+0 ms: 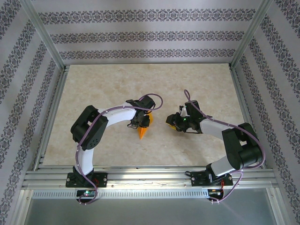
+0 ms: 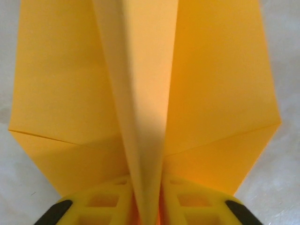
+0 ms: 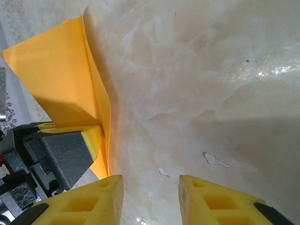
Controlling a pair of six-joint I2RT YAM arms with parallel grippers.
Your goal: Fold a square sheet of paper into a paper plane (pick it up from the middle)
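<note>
The orange-yellow paper plane [image 1: 143,132] is under my left gripper [image 1: 142,123], its sharp tip pointing toward the near edge. In the left wrist view its two wings [image 2: 211,93] spread out flat and the centre fold [image 2: 143,117] rises between the yellow fingers [image 2: 103,204]. My left gripper [image 2: 146,208] is opening around that fold, its jaws a little apart. My right gripper [image 1: 172,123] hovers just to the right, open [image 3: 151,197], with bare table between its fingers. The right wrist view shows the paper plane [image 3: 56,70] at the left, beside the left gripper's finger [image 3: 91,136].
The marbled table top [image 1: 201,84] lies under both grippers, bounded by aluminium rails [image 1: 140,176] and patterned walls [image 1: 150,35]. A small chipped mark [image 3: 213,159] shows on the surface ahead of the right gripper.
</note>
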